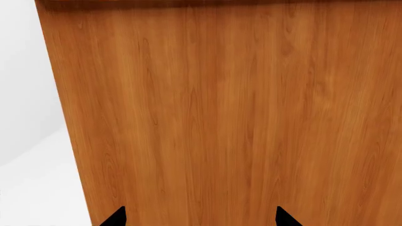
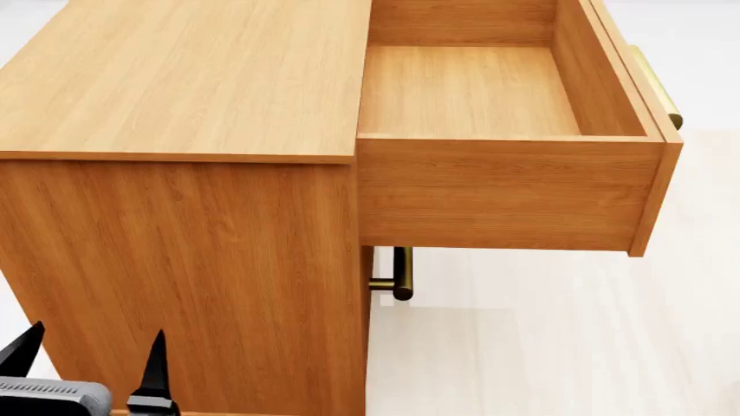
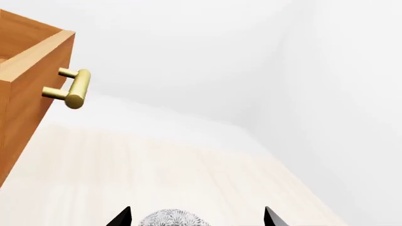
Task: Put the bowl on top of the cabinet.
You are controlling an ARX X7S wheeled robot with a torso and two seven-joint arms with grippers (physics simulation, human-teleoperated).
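The bowl (image 3: 174,218) shows only in the right wrist view, as a sliver of white rim with a dense grey leaf pattern at the frame's edge. It lies between the spread fingers of my right gripper (image 3: 196,217) and touches neither; this gripper is open. The cabinet (image 2: 185,78) fills the left of the head view, and its flat top is bare. My left gripper (image 2: 88,355) stands open low beside the cabinet's side wall (image 1: 226,117), holding nothing. The head view shows no bowl and no right gripper.
The cabinet's top drawer (image 2: 469,87) is pulled far out to the right and is empty. Its brass handle (image 3: 74,89) juts out near my right gripper. A lower brass handle (image 2: 400,273) sticks out under the drawer. A pale tabletop spreads to the right.
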